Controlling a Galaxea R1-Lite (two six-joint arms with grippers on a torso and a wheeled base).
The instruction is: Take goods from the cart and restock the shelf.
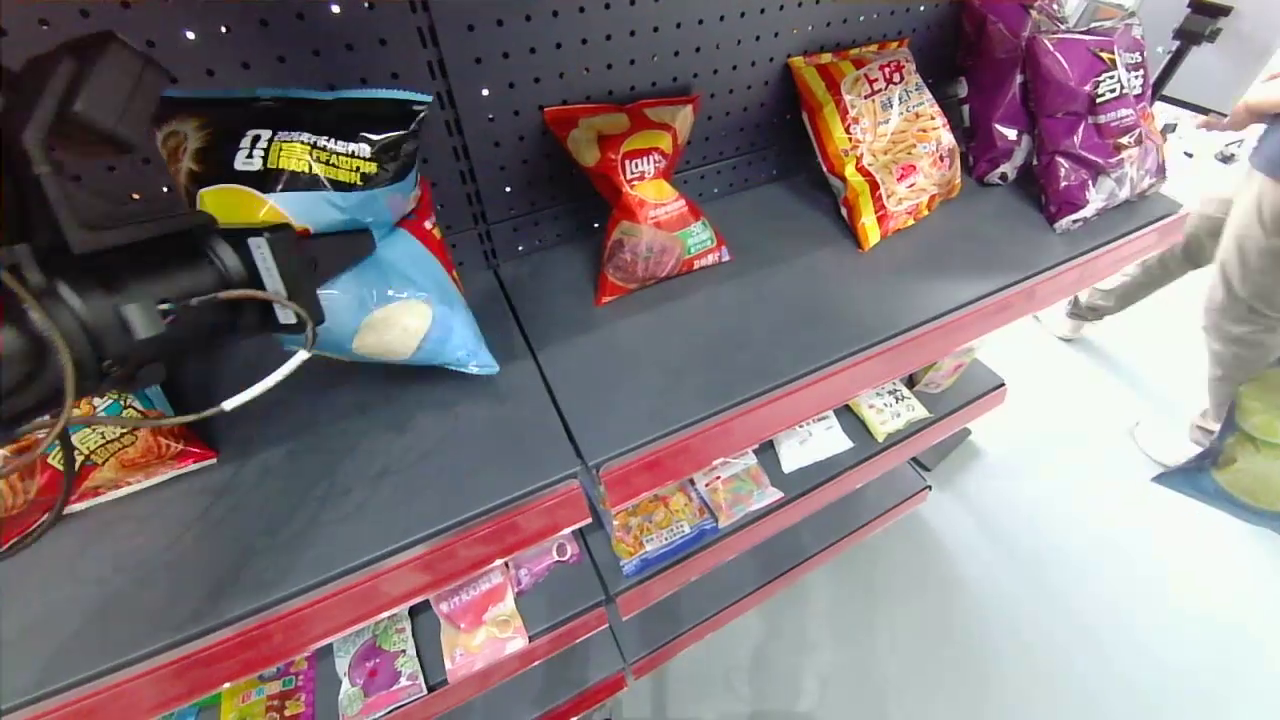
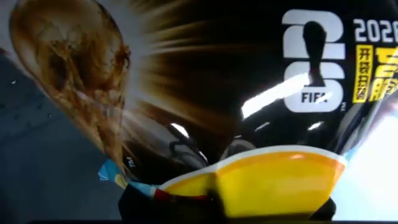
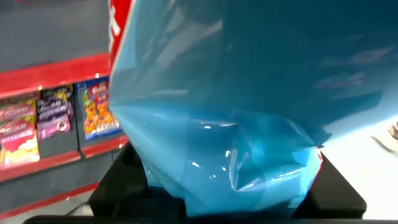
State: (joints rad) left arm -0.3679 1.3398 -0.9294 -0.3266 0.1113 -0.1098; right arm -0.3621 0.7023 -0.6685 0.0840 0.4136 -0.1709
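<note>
— The left tool (image 1: 338,250) sits nearest, out over the left bay of the top shelf (image 1: 330,470). What has it got?

— It looks clenched on the black-and-blue chip bag (image 1: 300,150). That bag is held upright, its top towards the pegboard (image 1: 560,60) and its lower corner still off the shelf. The red at its edge is part of its print.

— And the other arm?

— The right tool (image 3: 227,186) is grasping a blue bag (image 3: 249,81), which bulges up from between its dark fingers (image 3: 118,186).

— What could go wrong?

— I'd guess the upright bag is the weak point. It is puffy and top-heavy. Let go before its base sits flat and it could slide forward, fall on its face or tip towards the red lip (image 1: 400,590). A tool pulling back while it touches the film could drag the bag along. Too hard a squeeze would crush the chips. The blue bag is slick, so a loose pinch might let it slip.

— What does the shelving hold?

— The left bay also has a red-and-orange packet (image 1: 110,450) lying flat. In the right bay a red chip bag (image 1: 650,200), a striped bag (image 1: 885,140) and purple bags (image 1: 1090,120) lean on the pegboard, well apart. The lower shelf (image 1: 840,478) carries small packets (image 1: 660,520) in a row.
</note>
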